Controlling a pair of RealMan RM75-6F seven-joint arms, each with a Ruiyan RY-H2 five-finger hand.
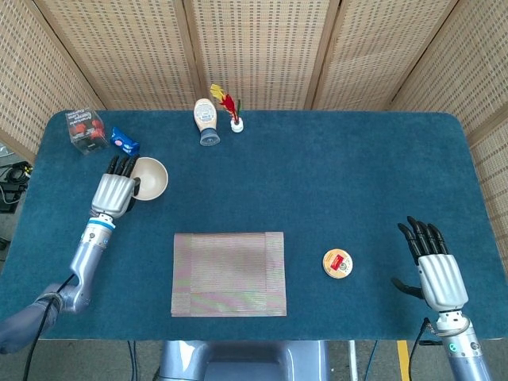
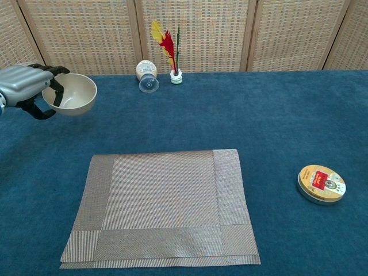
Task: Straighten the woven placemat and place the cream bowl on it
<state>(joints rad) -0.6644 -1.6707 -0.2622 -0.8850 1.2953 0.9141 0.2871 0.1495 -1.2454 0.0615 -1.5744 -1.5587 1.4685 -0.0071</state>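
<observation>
My left hand [image 1: 113,193] grips the cream bowl [image 1: 148,178] at its left rim, fingers over the rim and thumb under it; in the chest view the bowl [image 2: 73,94] is tilted, its opening facing the camera and up. The bowl is at the far left of the bench [image 1: 333,182], well apart from the woven placemat [image 1: 228,273]. The bowl is lifted clear of the bench surface.

The placemat [image 2: 161,206] lies flat near the front edge of the bench, left of centre. Its edges run roughly parallel to the bench edges. Nothing rests on it. Bare blue surface separates its far-left corner from the bowl.

My right hand [image 1: 433,266] is at the near right of the bench, fingers straight and spread, holding nothing. It does not appear in the chest view.

A round tin [image 1: 337,263] lies between the placemat and my right hand, clear of both. Along the far edge stand a bottle lying on its side [image 1: 206,121] and a small feather holder [image 1: 234,119] just beside it. At the far left corner are a clear box [image 1: 86,128] and a blue packet [image 1: 124,142], the packet near my left hand's fingertips. The centre and right of the bench are open surface.
</observation>
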